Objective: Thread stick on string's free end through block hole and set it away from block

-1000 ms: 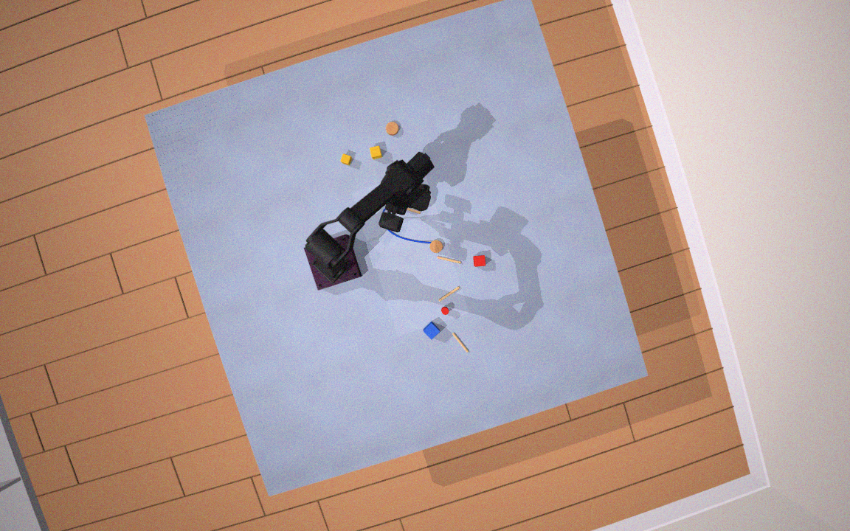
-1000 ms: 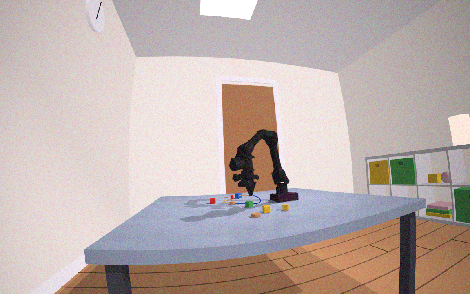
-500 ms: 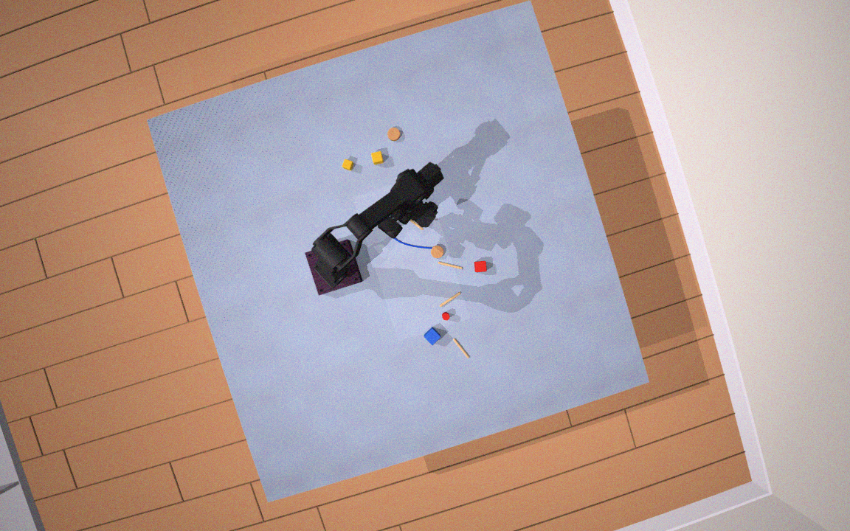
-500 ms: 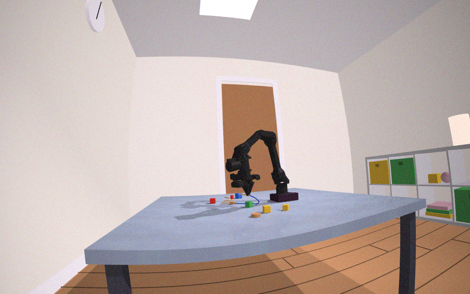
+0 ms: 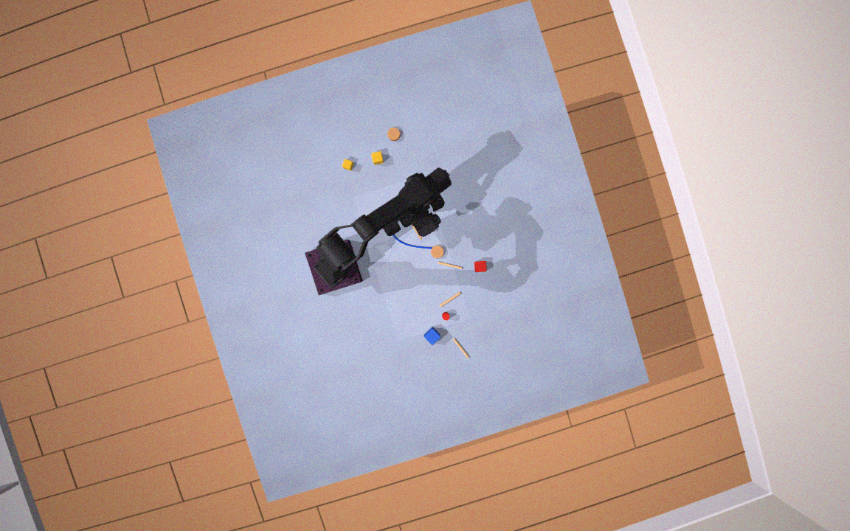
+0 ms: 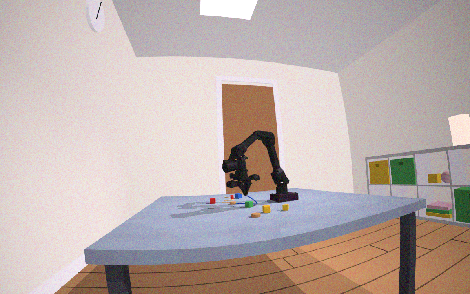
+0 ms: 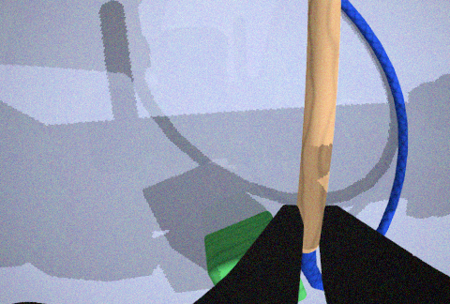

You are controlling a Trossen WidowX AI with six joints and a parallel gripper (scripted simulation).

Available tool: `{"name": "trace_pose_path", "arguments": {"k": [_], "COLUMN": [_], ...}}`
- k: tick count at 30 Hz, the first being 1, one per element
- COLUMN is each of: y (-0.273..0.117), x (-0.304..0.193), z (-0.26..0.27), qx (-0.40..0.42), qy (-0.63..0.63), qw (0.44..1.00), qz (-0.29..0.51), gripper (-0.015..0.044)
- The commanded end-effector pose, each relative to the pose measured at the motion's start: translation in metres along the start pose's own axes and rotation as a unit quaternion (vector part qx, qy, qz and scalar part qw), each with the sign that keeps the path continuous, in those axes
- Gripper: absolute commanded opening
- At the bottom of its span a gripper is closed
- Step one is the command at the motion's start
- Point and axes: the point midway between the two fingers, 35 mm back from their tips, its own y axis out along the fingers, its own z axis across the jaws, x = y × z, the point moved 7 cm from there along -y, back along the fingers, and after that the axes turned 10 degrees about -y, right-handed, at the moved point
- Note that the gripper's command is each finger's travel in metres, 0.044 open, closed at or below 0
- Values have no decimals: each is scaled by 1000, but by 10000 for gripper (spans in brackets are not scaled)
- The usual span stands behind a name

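My gripper [image 6: 245, 194] [image 7: 307, 220] is shut on the wooden stick [image 5: 417, 232] [image 7: 322, 83], near its string end, above the table. In the wrist view the stick points up and away from the fingers. The blue string [image 5: 408, 245] [image 6: 253, 200] [image 7: 402, 130] leaves the held end and curves round to the round wooden button [image 5: 437, 251] [image 6: 232, 203]. A green block [image 6: 249, 204] [image 7: 236, 238] stands on the table, partly behind the left finger in the wrist view; the arm hides it in the top view. I cannot make out a hole in any block.
Loose sticks [image 5: 450, 265] [image 5: 450, 299] [image 5: 461, 347] lie near a red cube [image 5: 480, 265] [image 6: 212, 200], a small red piece [image 5: 446, 316] and a blue block [image 5: 432, 335] [image 6: 238, 196]. Yellow cubes [image 5: 377, 158] [image 5: 347, 164] and another wooden disc [image 5: 393, 133] [image 6: 255, 215] stand on the other side.
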Motion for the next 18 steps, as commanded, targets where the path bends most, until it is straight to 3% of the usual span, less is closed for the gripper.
{"name": "trace_pose_path", "arguments": {"k": [1,18], "y": [0,2], "x": [8,30], "z": [2,6], "qx": [-5,-21], "qy": [62,265], "qw": [998,964], "qz": [-3,-8], "gripper": [0,0]}}
